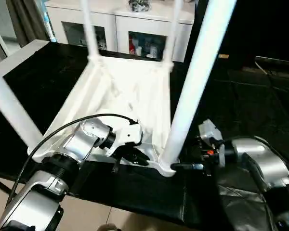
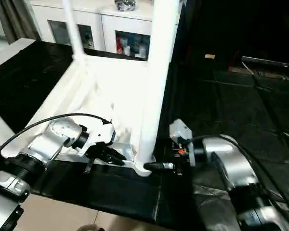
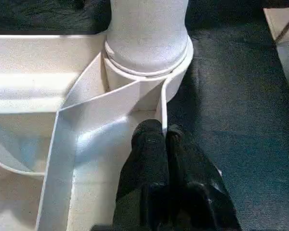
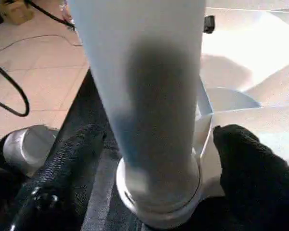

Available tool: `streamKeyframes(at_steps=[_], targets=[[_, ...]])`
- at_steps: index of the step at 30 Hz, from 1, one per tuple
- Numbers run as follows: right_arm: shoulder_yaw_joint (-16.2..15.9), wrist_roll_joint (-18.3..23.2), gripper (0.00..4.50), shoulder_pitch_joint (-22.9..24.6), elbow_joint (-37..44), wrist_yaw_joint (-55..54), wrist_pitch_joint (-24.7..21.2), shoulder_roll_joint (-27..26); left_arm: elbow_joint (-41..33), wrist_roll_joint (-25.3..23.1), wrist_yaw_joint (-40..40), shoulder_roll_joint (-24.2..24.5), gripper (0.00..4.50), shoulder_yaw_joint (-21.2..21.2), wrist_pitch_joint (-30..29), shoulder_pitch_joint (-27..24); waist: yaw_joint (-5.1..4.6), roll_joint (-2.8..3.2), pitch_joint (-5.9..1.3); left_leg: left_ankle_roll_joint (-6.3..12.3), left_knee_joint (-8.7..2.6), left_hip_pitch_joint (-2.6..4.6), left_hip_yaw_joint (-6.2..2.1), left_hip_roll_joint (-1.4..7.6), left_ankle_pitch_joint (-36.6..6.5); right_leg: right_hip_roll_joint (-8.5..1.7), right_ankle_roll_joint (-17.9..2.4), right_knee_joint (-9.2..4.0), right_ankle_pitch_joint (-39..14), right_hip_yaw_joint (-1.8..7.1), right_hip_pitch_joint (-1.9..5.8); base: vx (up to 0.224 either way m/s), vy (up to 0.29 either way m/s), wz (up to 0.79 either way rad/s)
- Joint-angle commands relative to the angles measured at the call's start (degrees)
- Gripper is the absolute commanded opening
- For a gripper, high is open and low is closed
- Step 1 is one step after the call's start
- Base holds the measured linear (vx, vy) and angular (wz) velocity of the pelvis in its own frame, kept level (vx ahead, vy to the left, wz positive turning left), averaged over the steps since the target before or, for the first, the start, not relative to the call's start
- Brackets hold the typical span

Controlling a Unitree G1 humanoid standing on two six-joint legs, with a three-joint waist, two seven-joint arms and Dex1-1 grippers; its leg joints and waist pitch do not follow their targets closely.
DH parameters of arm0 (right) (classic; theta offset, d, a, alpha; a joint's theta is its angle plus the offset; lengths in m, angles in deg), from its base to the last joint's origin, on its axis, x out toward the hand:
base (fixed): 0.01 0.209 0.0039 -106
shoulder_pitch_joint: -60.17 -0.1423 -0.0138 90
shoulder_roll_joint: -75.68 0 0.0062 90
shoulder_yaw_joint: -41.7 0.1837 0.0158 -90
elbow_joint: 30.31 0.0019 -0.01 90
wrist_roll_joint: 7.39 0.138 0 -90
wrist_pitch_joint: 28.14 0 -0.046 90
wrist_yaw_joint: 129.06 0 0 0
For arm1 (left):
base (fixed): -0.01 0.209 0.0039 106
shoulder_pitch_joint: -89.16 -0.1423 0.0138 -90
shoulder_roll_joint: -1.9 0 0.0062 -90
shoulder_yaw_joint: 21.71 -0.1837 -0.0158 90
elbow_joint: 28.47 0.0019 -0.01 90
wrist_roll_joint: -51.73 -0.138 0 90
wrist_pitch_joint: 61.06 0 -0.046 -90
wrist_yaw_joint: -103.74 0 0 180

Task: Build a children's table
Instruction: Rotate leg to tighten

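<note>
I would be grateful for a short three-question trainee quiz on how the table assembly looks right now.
1. True or false: the tabletop lies with its ribbed underside facing up.
2. How many legs stand in its corner sockets? A) one B) two C) four
3. Fill in: the right pincer has its two fingers on either side of the near-right leg, while the left pincer is ____ over the tabletop's edge.

Key:
1. True.
2. C: near-right, near-left leg, far-left leg and far-right leg.
3. shut.
</note>
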Motion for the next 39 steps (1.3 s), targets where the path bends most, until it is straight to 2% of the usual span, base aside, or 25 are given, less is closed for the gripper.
streamKeyframes(at_steps=[1, 3, 5, 8, 10, 12, 14, 15, 18, 21, 22, 25, 26, 28, 29, 30, 31, 33, 34, 35, 36, 37, 39], targets=[[-0.98, -0.83, 3.52, -0.99, -1.26, 1.17, 0.72, 0.06, -0.17, -0.99, 2.62, -0.58, 0.0, -2.37, 1.49, 0.63, -0.42, -0.06, -4.2, 2.74, -3.28, 0.38, -0.7, 2.88, -9.34, -5.32, -12.4, -4.08, -10.09, 3.06, 2.79, 0.0, 0.0, 0.0], [-1.32, -1.0, 3.46, -1.58, -2.37, 1.57, 1.32, -0.15, -0.09, -0.95, 2.83, -0.61, 0.0, -2.53, 1.76, 0.65, -0.39, -0.1, -4.23, 2.77, -3.26, 0.42, -0.67, 2.9, -8.98, -5.28, -12.53, -4.01, -9.38, 3.1, 2.76, 0.0, 0.0, 0.0], [-1.61, -1.0, 3.13, -2.35, -3.64, 2.02, 1.76, -0.47, -0.03, -0.95, 3.13, -0.55, 0.0, -2.75, 2.11, 0.65, -0.43, -0.13, -4.27, 2.85, -3.2, 0.34, -0.65, 2.84, -8.89, -5.38, -12.72, -3.95, -9.42, 3.05, 2.83, 0.0, 0.0, 0.0], [-1.74, -0.74, 3.05, -2.96, -4.61, 2.7, 2.27, -0.97, -0.04, -0.95, 3.38, -0.49, 0.0, -2.81, 2.34, 0.56, -0.37, -0.12, -4.24, 2.96, -3.24, 0.38, -0.68, 2.92, -8.91, -5.33, -12.52, -4.01, -9.9, 3.04, 2.8, 0.0, 0.0, 0.0], [-1.55, -0.47, 2.75, -3.06, -5.1, 2.88, 3.05, -1.39, 0.03, -0.99, 3.38, -0.46, 0.0, -2.8, 2.47, 0.49, -0.39, -0.16, -4.3, 3.01, -3.21, 0.34, -0.67, 2.93, -8.61, -5.33, -12.65, -3.89, -9.03, 3.05, 2.8, 0.0, 0.0, 0.0], [-1.8, -0.22, 2.68, -3.03, -5.39, 3.49, 2.98, -1.43, 0.48, -1.09, 3.17, -0.39, 0.0, -2.78, 2.86, 0.5, -0.39, -0.14, -4.29, 3.18, -3.19, 0.34, -0.66, 2.9, -8.43, -5.28, -12.95, -3.86, -8.51, 3.02, 2.8, 0.0, 0.0, 0.0], [-1.84, -0.17, 2.58, -3.01, -5.39, 3.6, 2.93, -1.43, 0.52, -1.1, 3.15, -0.38, 0.0, -2.78, 2.88, 0.51, -0.35, -0.12, -4.28, 3.18, -3.18, 0.33, -0.64, 2.88, -8.45, -5.28, -12.87, -3.89, -8.71, 3.03, 2.83, 0.0, 0.0, 0.0], [-1.98, 0.0, 2.35, -2.94, -5.48, 4.23, 2.71, -1.44, 0.66, -1.11, 3.09, -0.33, 0.0, -2.76, 2.96, 0.53, -0.34, -0.11, -4.28, 3.16, -3.2, 0.33, -0.66, 2.9, -8.6, -5.28, -12.76, -3.89, -8.95, 3.03, 2.83, 0.0, 0.0, 0.0], [-2.05, 0.03, 2.22, -2.8, -5.58, 4.96, 2.59, -1.5, 0.73, -1.13, 3.07, -0.29, 0.0, -2.74, 2.94, 0.52, -0.35, -0.09, -4.23, 2.92, -3.24, 0.43, -0.67, 2.94, -9.32, -5.33, -12.59, -3.99, -10.15, 3.03, 2.77, 0.0, 0.0, 0.0], [-1.95, 0.63, 2.03, -2.01, -4.91, 5.72, 1.77, -1.59, 0.86, -0.9, 2.7, -0.54, 0.0, -2.41, 2.64, 0.45, -0.36, -0.15, -4.19, 2.72, -3.27, 0.42, -0.7, 2.92, -9.6, -5.33, -12.35, -4.06, -10.96, 3.05, 2.77, 0.0, 0.0, 0.0], [-1.67, 1.21, 2.02, -1.53, -4.26, 5.63, 1.19, -1.77, 0.83, -0.73, 2.43, -0.74, 0.0, -2.2, 2.24, 0.39, -0.32, -0.01, -4.21, 2.66, -3.24, 0.43, -0.7, 2.91, -9.64, -5.35, -12.3, -4.11, -11.04, 3.07, 2.76, 0.0, 0.0, 0.0], [-0.57, 2.8, 2.0, -0.1, -2.22, 4.19, -0.63, -2.62, 0.72, -0.41, 1.32, -1.29, 0.0, -1.54, 0.55, 0.3, -0.2, 0.01, -4.27, 2.93, -3.22, 0.4, -0.73, 2.93, -8.92, -5.25, -12.59, -3.94, -9.28, 3.08, 2.81, 0.0, 0.0, 0.0], [-0.25, 2.52, 2.0, 0.88, -1.02, 1.25, -1.59, -3.51, 1.08, -0.14, -0.58, -2.12, 0.0, -0.63, -1.03, 0.56, -0.23, 0.26, -4.29, 2.86, -3.23, 0.39, -0.78, 2.97, -9.02, -5.29, -12.72, -3.85, -9.13, 3.06, 2.8, 0.0, 0.0, 0.0], [-0.1, 0.28, 2.0, 2.22, 0.28, -6.46, -3.41, -5.7, 1.74, 0.03, -4.36, -3.67, 0.0, 0.75, -3.79, 1.0, -0.28, 0.05, -4.03, 2.3, -3.4, 0.48, -0.8, 2.9, -10.39, -5.35, -12.29, -4.18, -11.53, 3.05, 2.7, 0.0, 0.0, 0.0], [0.16, -1.04, 2.0, 2.62, 0.47, -10.97, -4.15, -7.25, 1.94, -0.11, -6.46, -4.45, 0.0, 1.28, -5.01, 1.2, -0.44, 0.0, -3.9, 1.96, -3.53, 0.48, -0.8, 2.85, -10.94, -5.35, -11.8, -4.41, -13.17, 3.06, 2.68, 0.0, 0.0, 0.0], [0.54, -1.95, 2.0, 2.78, 0.45, -14.85, -4.78, -8.89, 2.0, -0.19, -8.2, -5.15, 0.0, 1.72, -6.08, 1.32, -0.75, 0.35, -3.54, 0.95, -3.73, 0.57, -0.94, 2.66, -12.92, -5.49, -10.63, -4.89, -17.93, 3.0, 2.46, 0.0, 0.0, 0.0], [0.97, -2.79, 1.99, 2.94, 0.41, -18.84, -5.0, -10.85, 1.92, -0.09, -9.99, -6.02, 0.0, 2.26, -7.62, 1.44, -1.13, 0.07, -3.3, -0.06, -3.91, 0.87, -1.15, 2.47, -15.55, -5.59, -8.65, -5.64, -24.69, 2.8, 2.35, -0.052, -0.002, -0.07], [1.51, -4.09, 1.99, 2.91, 0.31, -25.31, -6.21, -14.34, 1.69, -0.07, -13.62, -7.68, 0.0, 3.25, -10.31, 1.73, -1.98, 0.21, -3.24, -0.81, -4.09, 0.77, -1.55, 2.25, -17.21, -5.88, -6.11, -6.35, -31.15, 2.56, 2.42, -0.053, 0.002, -0.1], [1.59, -5.06, 1.98, 2.74, 0.19, -29.07, -6.89, -16.47, 1.32, 0.09, -15.86, -8.81, 0.0, 3.94, -12.2, 1.91, -2.72, 0.2, -3.16, -1.21, -4.27, 0.44, -1.76, 2.19, -17.7, -5.79, -5.09, -6.53, -32.63, 2.36, 2.54, 0.0, 0.0, 0.0], [1.77, -5.51, 1.97, 2.62, 0.16, -31.81, -7.49, -18.11, 0.79, 0.39, -17.15, -9.61, 0.0, 4.43, -13.72, 1.92, -3.05, 0.27, -3.2, -1.43, -4.34, 0.39, -1.88, 2.22, -18.01, -5.81, -4.66, -6.61, -33.13, 2.28, 2.57, 0.0, 0.0, 0.0], [1.77, -5.51, 1.97, 2.62, 0.16, -31.81, -7.49, -18.11, 0.79, 0.39, -17.15, -9.61, 0.0, 4.43, -13.72, 1.92, -3.7, 0.32, -3.18, -1.53, -4.36, 0.44, -1.99, 2.14, -18.78, -5.69, -4.39, -6.79, -33.22, 2.19, 2.39, 0.0, 0.0, 0.0], [2.79, -6.01, 1.97, 1.72, -0.95, -38.59, -8.93, -22.41, -0.13, 0.68, -21.07, -11.83, 0.0, 5.61, -16.51, 2.05, -4.19, 0.34, -3.12, -1.41, -4.36, 0.4, -2.06, 2.11, -19.43, -5.71, -4.27, -6.93, -33.41, 2.14, 2.36, 0.0, 0.0, 0.0], [3.78, -6.13, 1.96, 0.85, -2.01, -43.6, -9.89, -25.48, -0.46, 0.51, -24.59, -13.72, 0.0, 6.62, -18.2, 2.28, -4.86, 0.24, -3.12, -1.5, -4.2, 0.74, -2.21, 1.84, -20.7, -5.69, -4.11, -7.26, -34.84, 1.78, 2.08, 0.0, 0.0, 0.0]])
